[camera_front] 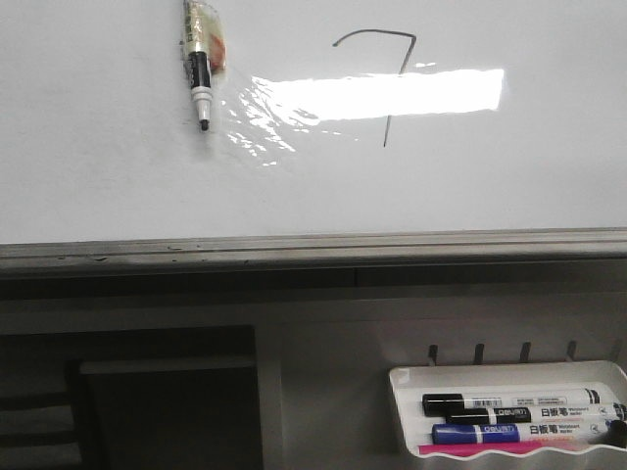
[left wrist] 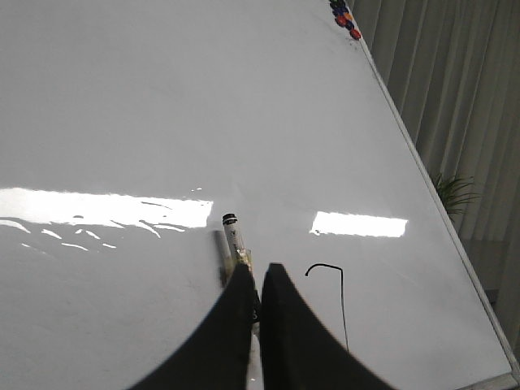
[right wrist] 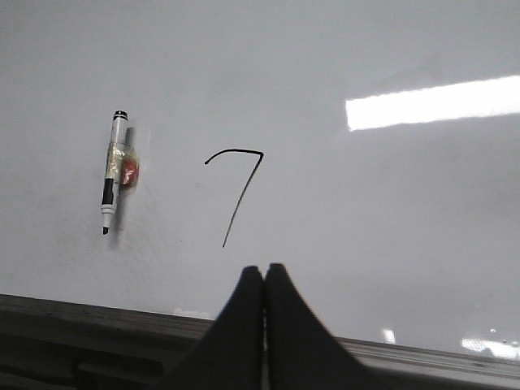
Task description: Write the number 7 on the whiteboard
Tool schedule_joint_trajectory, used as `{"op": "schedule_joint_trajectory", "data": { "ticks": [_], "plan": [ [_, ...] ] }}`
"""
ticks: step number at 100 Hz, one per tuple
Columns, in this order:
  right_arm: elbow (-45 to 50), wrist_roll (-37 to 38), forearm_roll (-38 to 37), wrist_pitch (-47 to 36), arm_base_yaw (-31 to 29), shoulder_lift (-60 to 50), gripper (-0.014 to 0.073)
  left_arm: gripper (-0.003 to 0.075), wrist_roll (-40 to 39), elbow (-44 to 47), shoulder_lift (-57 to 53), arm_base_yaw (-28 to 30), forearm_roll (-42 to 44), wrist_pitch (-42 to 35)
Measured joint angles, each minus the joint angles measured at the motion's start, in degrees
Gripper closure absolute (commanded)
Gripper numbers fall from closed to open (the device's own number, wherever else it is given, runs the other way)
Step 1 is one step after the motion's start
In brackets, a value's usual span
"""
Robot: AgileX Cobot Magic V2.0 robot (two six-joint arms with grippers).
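Note:
The whiteboard (camera_front: pixel 98 176) fills the upper half of the front view, with a thin dark number 7 (camera_front: pixel 392 88) drawn on it right of centre. A black-and-white marker (camera_front: pixel 201 73), wrapped in tape with a red patch, clings to the board left of the 7, tip down. No gripper touches it. My left gripper (left wrist: pixel 260 268) is shut apart from a thin slit and holds nothing; its fingers cover the lower part of the marker (left wrist: pixel 234 236), and the 7 (left wrist: pixel 341 301) shows beside them. My right gripper (right wrist: pixel 265 268) is shut and empty, below the 7 (right wrist: pixel 242 195) near the board's rim (right wrist: pixel 97 313).
A grey metal rim (camera_front: pixel 313 245) bounds the board's lower edge. Below it at the right hangs a small white tray (camera_front: pixel 402 411) with several markers (camera_front: pixel 519 401). Coloured magnets (left wrist: pixel 345 16) sit at a far corner of the board. Curtains and a plant (left wrist: pixel 455 195) lie beyond its edge.

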Motion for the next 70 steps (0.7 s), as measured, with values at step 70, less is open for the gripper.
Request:
{"op": "schedule_joint_trajectory", "data": {
  "ticks": [70],
  "plan": [
    [0.0, 0.0, 0.0, 0.0, 0.0, 0.0, 0.0659, 0.0741, -23.41, 5.21, 0.13, 15.62, 32.42, 0.89]
  ]
}}
